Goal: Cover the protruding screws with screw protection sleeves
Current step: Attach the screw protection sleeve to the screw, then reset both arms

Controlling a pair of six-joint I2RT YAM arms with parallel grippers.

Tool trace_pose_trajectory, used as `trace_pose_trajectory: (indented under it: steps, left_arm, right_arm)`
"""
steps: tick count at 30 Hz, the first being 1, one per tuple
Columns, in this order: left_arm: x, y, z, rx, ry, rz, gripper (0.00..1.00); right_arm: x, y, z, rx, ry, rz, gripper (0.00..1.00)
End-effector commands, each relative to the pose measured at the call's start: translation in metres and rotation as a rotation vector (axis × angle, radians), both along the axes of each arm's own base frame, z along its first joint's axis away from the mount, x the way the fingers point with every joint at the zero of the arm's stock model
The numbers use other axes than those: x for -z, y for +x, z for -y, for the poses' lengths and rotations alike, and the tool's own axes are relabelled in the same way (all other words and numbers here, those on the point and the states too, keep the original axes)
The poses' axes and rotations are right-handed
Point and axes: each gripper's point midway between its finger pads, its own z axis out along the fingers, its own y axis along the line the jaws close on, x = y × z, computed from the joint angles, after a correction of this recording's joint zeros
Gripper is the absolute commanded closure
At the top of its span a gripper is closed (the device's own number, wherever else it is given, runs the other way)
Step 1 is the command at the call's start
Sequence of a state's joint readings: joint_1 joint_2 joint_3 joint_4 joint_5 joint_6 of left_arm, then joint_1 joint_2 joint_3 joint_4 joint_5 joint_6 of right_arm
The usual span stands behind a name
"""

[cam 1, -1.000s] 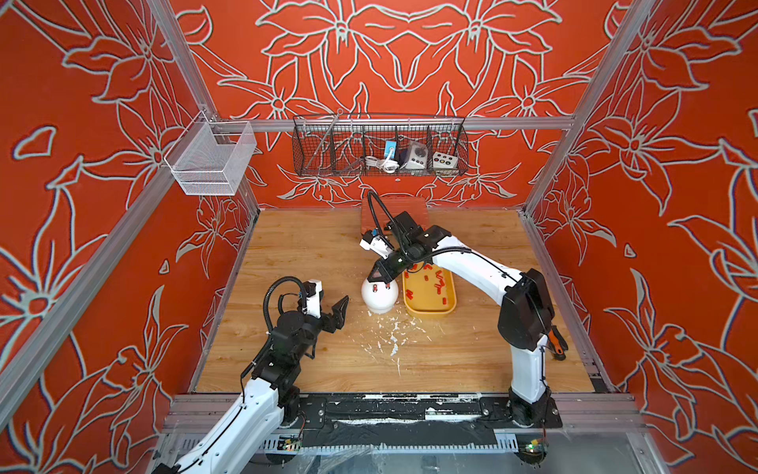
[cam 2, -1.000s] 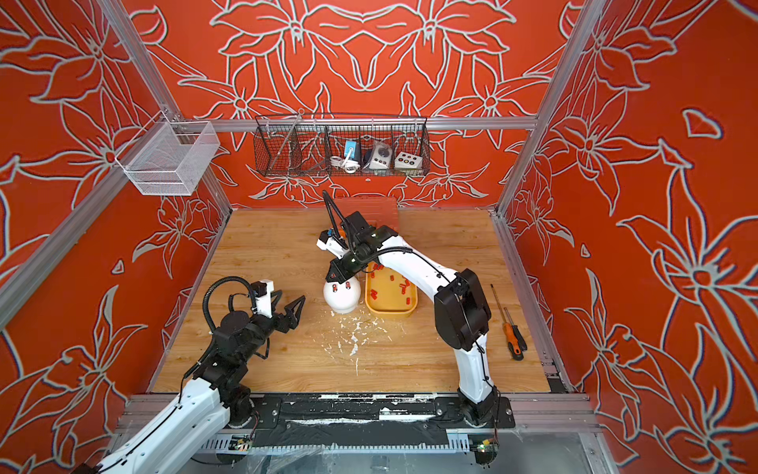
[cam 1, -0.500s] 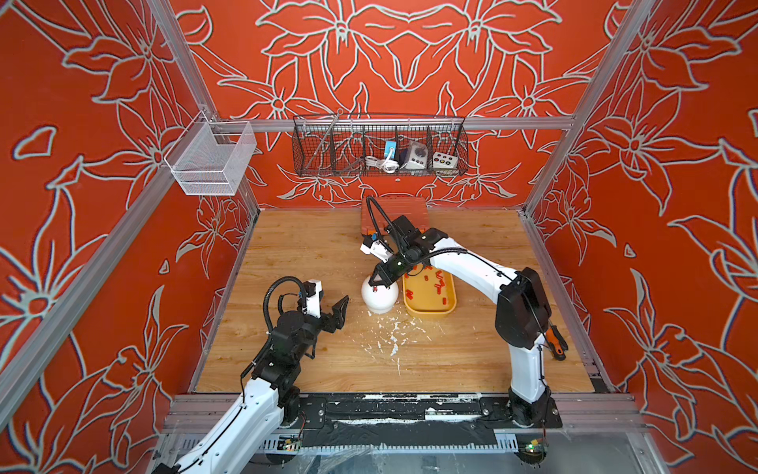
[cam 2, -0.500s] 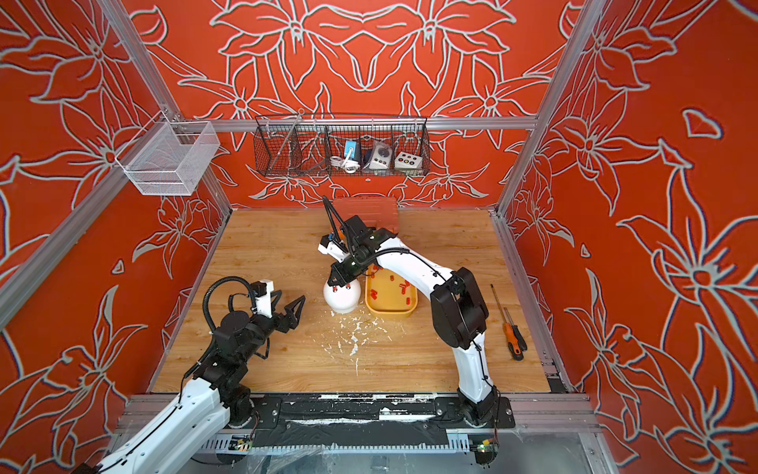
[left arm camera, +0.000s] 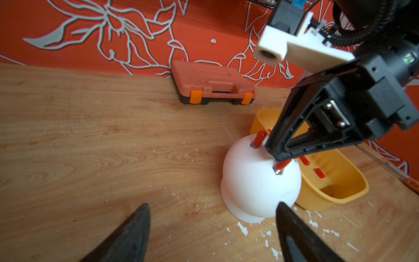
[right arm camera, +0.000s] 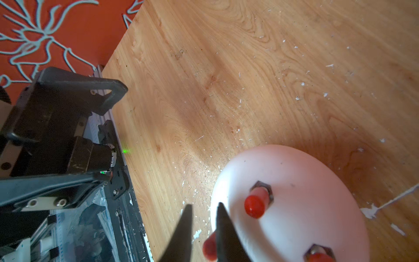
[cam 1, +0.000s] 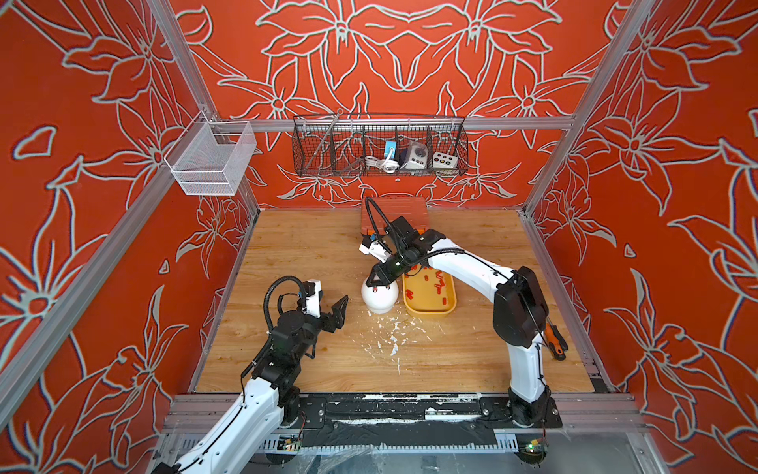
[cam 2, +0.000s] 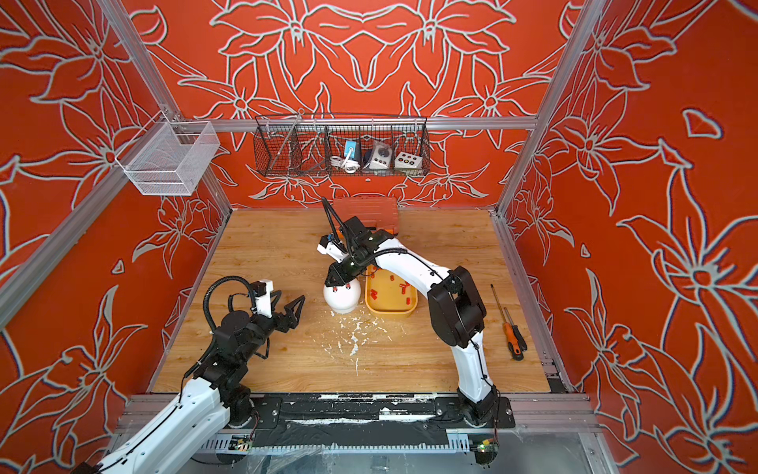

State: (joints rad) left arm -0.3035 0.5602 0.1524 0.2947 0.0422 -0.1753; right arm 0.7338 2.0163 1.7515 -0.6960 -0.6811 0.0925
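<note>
Shows a white dome [cam 1: 379, 293] standing near the middle of the worktop [cam 1: 295, 254], just beside a yellow tray [cam 1: 428, 315] on the right arm's side. Shows the protruding screws [right arm camera: 260, 185] sticking out of the dome's top, three in the right wrist view, each wearing one of the red screw protection sleeves [right arm camera: 255, 205]. Finds more of these sleeves lying loose inside the tray.

Finds the right end effector [right arm camera: 204, 206] tipped down onto the dome's top, with jaws a narrow slit apart and one capped screw in that slit. Sets that cap against one finger [right arm camera: 226, 238] and clear of the other, so not clamped.

Finds the left end effector [left arm camera: 212, 204] low over the worktop, near the dome on the left arm's side and not touching it. Has its jaws spread wide with nothing between them.

Places an orange tool case [left arm camera: 210, 84], shut, at the back wall behind the tray. Places a screwdriver [cam 2: 512, 332] flat by the right edge, well apart from the dome. Notes white flakes [cam 1: 389, 336] scattered on the wood in front of the dome.
</note>
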Motion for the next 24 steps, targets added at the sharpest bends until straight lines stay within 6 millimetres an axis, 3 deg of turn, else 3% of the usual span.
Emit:
trace_pose_trajectory:
  steps: [1, 6, 8, 10, 13, 16, 21, 23, 24]
  left_arm:
    - [-0.014, 0.002, -0.011, -0.059, 0.013, 0.039, 0.13]
    - [-0.038, 0.007, -0.039, -0.229, -0.031, 0.114, 0.06]
    - [-0.048, 0.009, -0.048, -0.284, -0.043, 0.151, 0.03]
    - [-0.056, 0.013, -0.053, -0.316, -0.023, 0.195, 0.02]
    - [-0.067, 0.025, -0.048, -0.301, 0.049, 0.226, 0.0]
    - [-0.064, 0.044, -0.052, -0.346, 0.114, 0.183, 0.0]
    - [-0.053, 0.065, -0.053, -0.372, 0.238, 0.166, 0.0]
    - [-0.048, 0.071, -0.053, -0.372, 0.305, 0.15, 0.0]
    - [-0.035, 0.075, -0.054, -0.374, 0.35, 0.113, 0.0]
  right_arm:
    - [-0.054, 0.002, 0.002, -0.004, 0.099, 0.112, 0.46]
    - [-0.118, 0.017, 0.021, 0.095, 0.276, 0.349, 0.23]
    - [-0.133, 0.025, 0.039, 0.177, 0.296, 0.525, 0.14]
    - [-0.137, 0.038, 0.07, 0.321, 0.269, 0.708, 0.06]
    - [-0.136, 0.059, 0.132, 0.586, 0.178, 0.902, 0.01]
    - [-0.126, 0.066, 0.194, 0.797, 0.067, 1.057, 0.01]
    - [-0.096, 0.058, 0.283, 1.074, -0.145, 1.194, 0.01]
    - [-0.083, 0.05, 0.31, 1.17, -0.207, 1.184, 0.01]
    - [-0.075, 0.044, 0.318, 1.182, -0.215, 1.187, 0.01]
